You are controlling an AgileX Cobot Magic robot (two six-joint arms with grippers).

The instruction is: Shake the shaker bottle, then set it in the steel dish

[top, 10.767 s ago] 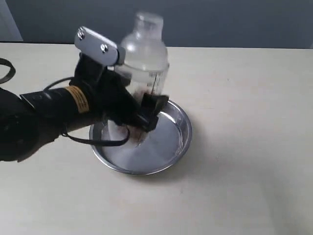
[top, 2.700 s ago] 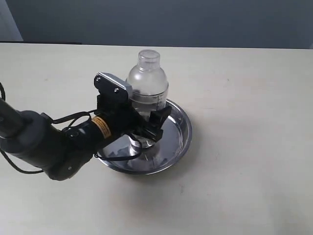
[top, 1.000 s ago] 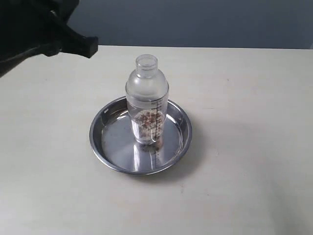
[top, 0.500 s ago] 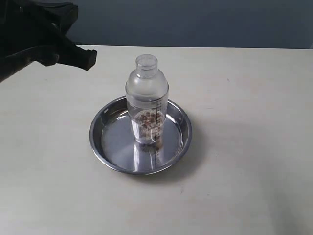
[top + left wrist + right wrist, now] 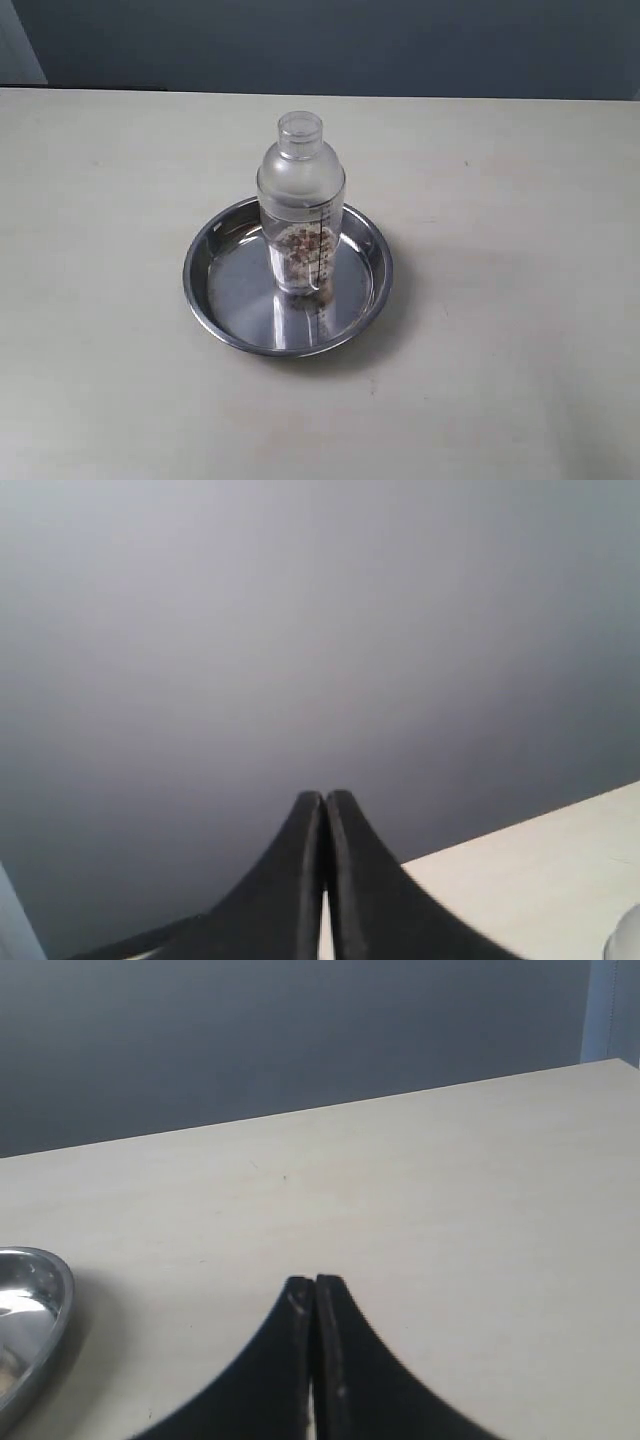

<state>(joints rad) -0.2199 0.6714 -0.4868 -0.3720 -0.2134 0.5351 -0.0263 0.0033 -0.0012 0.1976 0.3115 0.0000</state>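
The shaker bottle stands upright in the middle of the steel dish, with brown granules in its lower half and nothing touching it. Neither arm appears in the exterior view. In the left wrist view my left gripper is shut with nothing between its fingers and faces a grey wall above the table's edge. My right gripper is also shut and empty, well above bare tabletop. An edge of the steel dish shows at the side of the right wrist view, well apart from the fingers.
The pale tabletop stretches all round the dish. A dark grey wall runs behind its far edge. A small whitish rounded sliver sits at the corner of the left wrist view; what it is I cannot tell.
The left arm, at the upper left of the exterior view half a second ago, has left that view. The bottle and dish have not moved.
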